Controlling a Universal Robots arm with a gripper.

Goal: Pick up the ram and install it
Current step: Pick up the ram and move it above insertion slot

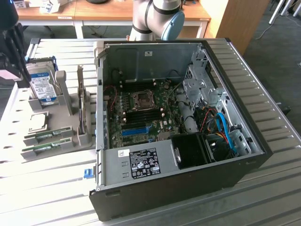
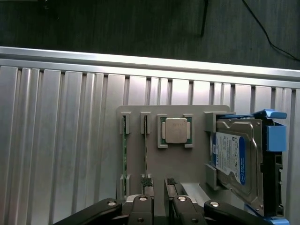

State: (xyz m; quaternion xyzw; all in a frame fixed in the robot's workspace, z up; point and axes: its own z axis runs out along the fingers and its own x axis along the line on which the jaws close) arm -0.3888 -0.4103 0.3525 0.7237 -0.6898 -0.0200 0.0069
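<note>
A slatted metal table (image 1: 263, 141) held an open computer case (image 1: 188, 188) with its motherboard (image 1: 141, 113) exposed. To the exterior view's left of the case, a grey holder (image 2: 187, 164) lay flat on the table.

Two green ram sticks (image 2: 146, 150) stood on edge in narrow slots of the holder, side by side and parallel. Just beside them a square silver chip (image 2: 176, 130) sat in its own recess. Beyond the chip, a drive (image 2: 232, 157) with a blue and white label stood upright in a bracket.

In the wrist view, the gripper (image 2: 158, 183) hung above the holder with its fingers parted, and there was nothing between them. One pad (image 2: 146, 182) lined up with the end of the stick nearer the chip. Whether it touched that stick could not be told. Both sticks were in their slots, well apart from the motherboard.
</note>
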